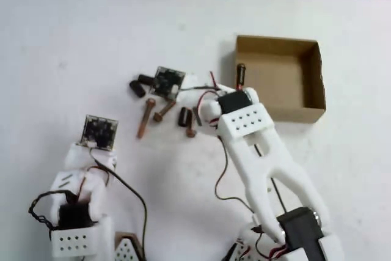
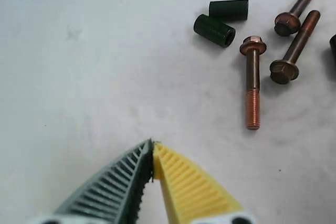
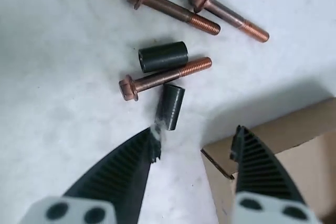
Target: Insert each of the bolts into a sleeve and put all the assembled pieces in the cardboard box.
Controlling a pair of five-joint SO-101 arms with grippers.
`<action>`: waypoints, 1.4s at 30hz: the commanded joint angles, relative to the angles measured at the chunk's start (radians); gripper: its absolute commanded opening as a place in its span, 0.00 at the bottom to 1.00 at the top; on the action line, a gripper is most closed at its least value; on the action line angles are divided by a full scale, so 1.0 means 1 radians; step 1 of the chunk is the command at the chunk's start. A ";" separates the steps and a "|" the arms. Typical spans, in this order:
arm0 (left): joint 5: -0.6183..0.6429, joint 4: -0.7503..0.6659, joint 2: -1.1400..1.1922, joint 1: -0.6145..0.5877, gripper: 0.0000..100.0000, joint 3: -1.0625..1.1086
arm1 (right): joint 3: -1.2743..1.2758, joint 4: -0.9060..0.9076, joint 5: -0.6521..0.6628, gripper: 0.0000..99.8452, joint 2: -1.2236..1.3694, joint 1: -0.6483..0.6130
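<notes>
Right gripper [image 3: 197, 132] is spread wide with nothing in it, hanging between the nearest sleeve [image 3: 170, 107] and a corner of the cardboard box [image 1: 293, 114] (upper right of the high view), so I'd guess it's lining up a pickup. The left gripper [image 2: 152, 150] is pinched shut on nothing at the lower left, well clear of the pile, probably just parked. By my count there are four loose bolts [image 1: 145, 117] and four loose sleeves [image 1: 137, 88] scattered mid-frame, none mated, plus one finished bolt-and-sleeve piece [image 1: 241, 74] at the box's left wall, looks inside but hard to be sure.
</notes>
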 commanded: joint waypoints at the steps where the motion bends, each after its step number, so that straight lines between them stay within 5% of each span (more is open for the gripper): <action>1: -0.011 -0.029 -0.013 -0.010 0.02 -0.008 | -0.009 -0.027 -0.031 0.21 -0.041 -0.012; 20: -0.011 -0.029 -0.013 -0.007 0.02 0.005 | 0.133 -0.214 -0.028 0.20 0.047 -0.013; 42: -0.011 -0.031 -0.013 -0.005 0.02 0.005 | -0.359 0.077 -0.127 0.13 0.533 0.002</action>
